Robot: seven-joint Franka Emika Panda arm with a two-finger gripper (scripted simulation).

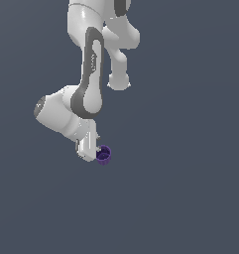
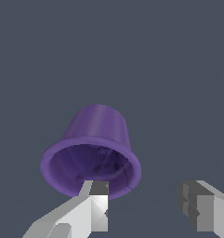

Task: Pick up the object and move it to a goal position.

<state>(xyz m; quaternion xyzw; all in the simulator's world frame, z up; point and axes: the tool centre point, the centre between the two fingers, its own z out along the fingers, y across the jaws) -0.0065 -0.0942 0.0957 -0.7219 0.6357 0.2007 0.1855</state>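
In the wrist view the gripper [image 2: 146, 207] stands open, its two fingers well apart with nothing between them. One finger [image 2: 97, 204] overlaps the near rim of the cup [image 2: 95, 148]; the other finger [image 2: 201, 207] sits off to the side with only bare floor around it. So the cup lies ahead of the gripper and off toward one finger, not centred in the gap. Its mouth faces the camera and its narrow base points away. Whether the finger touches the rim or only hangs in front of it cannot be told.

The main risk, as I judge it, is closing from here. The fingers would meet on air, or the near one would clip the flared rim and knock the cup aside or tip it. The tapered body is a further worry: a grip placed too near the base could let it slide out. The gripper probably needs to shift sideways until the cup sits between both fingers before it closes.

In the exterior view the arm [image 1: 89, 74] reaches down from the top of the picture, bends at a bulky wrist, and ends in the gripper [image 1: 91, 151] pointing down and to the right of the picture. The cup [image 1: 104, 155] sits just beside the gripper's tip, on the exterior view's right of it.
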